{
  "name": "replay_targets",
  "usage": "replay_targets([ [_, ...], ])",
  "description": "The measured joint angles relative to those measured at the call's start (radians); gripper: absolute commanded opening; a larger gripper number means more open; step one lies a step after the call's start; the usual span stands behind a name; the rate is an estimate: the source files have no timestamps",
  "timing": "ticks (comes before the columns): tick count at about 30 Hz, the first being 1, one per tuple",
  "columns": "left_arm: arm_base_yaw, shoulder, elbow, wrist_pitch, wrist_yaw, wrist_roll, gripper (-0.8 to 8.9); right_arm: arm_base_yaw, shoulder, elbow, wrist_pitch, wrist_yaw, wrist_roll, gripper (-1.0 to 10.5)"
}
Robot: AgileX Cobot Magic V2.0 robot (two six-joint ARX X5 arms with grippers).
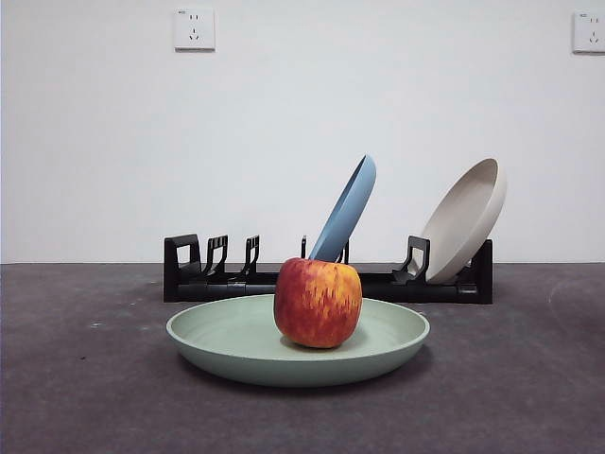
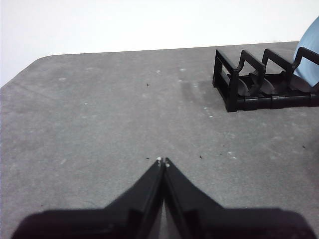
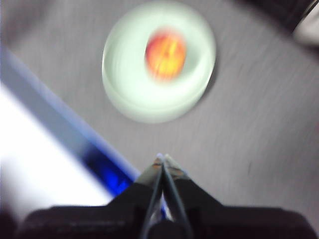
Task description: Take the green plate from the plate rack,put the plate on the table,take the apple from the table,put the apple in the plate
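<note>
The apple (image 1: 318, 303) sits in the green plate (image 1: 236, 345), which lies flat on the dark grey table (image 1: 85, 397) before the plate rack (image 1: 194, 274) and a white wall (image 1: 284, 95). The rack holds a blue plate (image 1: 348, 208) and a beige plate (image 1: 463, 219). The right gripper (image 3: 162, 158), blurred, hangs above the table with jaws closed and empty; the left gripper (image 2: 163, 161), likewise pressed together, is well away from the rack.

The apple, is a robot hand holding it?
No. The apple sits free in the green plate. The left gripper and right gripper are both shut on nothing.
</note>
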Motion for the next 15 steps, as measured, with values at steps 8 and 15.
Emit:
replay_targets([
  [8,0.000,0.000,0.000,0.000,0.000,0.000,-0.03,-0.305,-0.254,-0.195,0.459,-0.179,0.013,0.0],
  [15,0.000,0.000,0.000,0.000,0.000,0.000,-0.03,-0.465,-0.498,-0.545,0.734,-0.175,0.019,0.0],
])
